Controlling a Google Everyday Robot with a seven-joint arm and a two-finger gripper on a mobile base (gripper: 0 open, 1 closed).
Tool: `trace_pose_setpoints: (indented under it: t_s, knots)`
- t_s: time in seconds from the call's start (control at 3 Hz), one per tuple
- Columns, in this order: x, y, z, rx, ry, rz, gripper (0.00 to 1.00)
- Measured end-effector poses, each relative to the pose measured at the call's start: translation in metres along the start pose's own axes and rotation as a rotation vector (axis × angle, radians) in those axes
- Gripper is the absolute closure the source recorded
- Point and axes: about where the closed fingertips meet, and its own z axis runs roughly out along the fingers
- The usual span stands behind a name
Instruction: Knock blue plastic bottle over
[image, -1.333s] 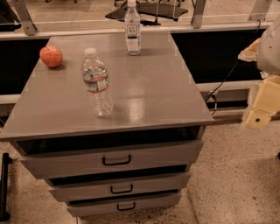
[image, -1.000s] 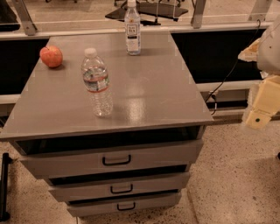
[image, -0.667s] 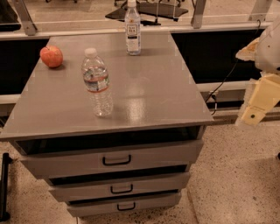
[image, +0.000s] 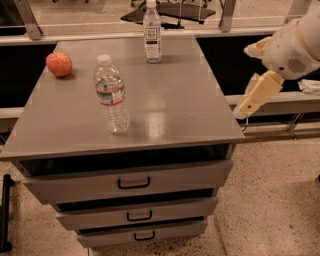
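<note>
The blue plastic bottle (image: 152, 31) stands upright at the far edge of the grey cabinet top (image: 165, 95). It is slim, with a white cap and a white label with dark print. My gripper (image: 256, 92) hangs in the air off the right edge of the cabinet top, well above its height. It is well to the right of the bottle and nearer to the camera, and touches nothing. The white arm (image: 295, 42) reaches in from the upper right.
A wider ribbed clear bottle (image: 112, 95) with a red-and-white band stands upright at the middle left. A red apple (image: 59, 64) lies at the far left. The cabinet has three drawers (image: 132, 182) below. A glass wall and a ledge run behind it.
My gripper and arm have moved left, closer to the right edge of the cabinet top. Both bottles and the apple have not moved.
</note>
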Motion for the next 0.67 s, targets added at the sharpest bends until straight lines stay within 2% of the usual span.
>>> trace_pose_setpoints:
  t_s: [0.33, 0.67]
  knots:
    - [-0.048, -0.038, 0.054, 0.037, -0.221, 0.003, 0.00]
    - [-0.093, -0.064, 0.087, 0.092, -0.369, 0.032, 0.00]
